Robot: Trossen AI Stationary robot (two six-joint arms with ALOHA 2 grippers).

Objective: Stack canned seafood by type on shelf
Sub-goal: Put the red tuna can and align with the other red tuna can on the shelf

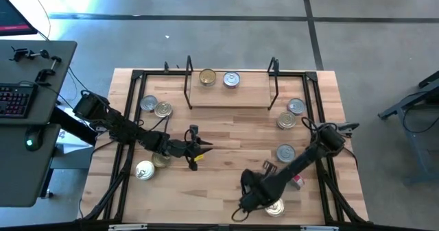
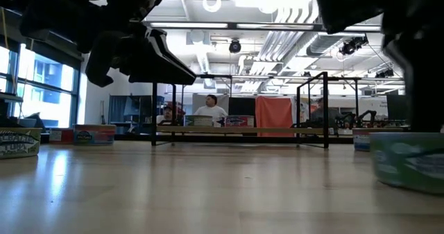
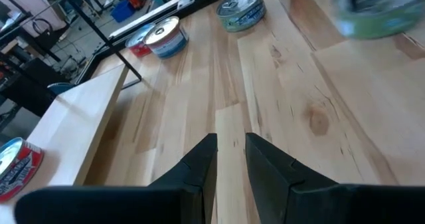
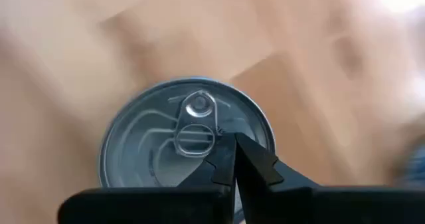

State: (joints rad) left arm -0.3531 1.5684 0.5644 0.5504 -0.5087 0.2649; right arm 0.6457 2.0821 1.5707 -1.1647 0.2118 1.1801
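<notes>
Overhead, tins lie scattered across the desk while two sit on the shelf at twelve o'clock; the left gripper hovers near centre, and the right gripper hangs at six o'clock over a silver tin. Left wrist camera: jaws narrowly parted, holding nothing above bare wood. Right wrist camera: jaws nearly closed above that tin's shiny pull-tab lid, but only passing over it; next they move away to the right.
</notes>
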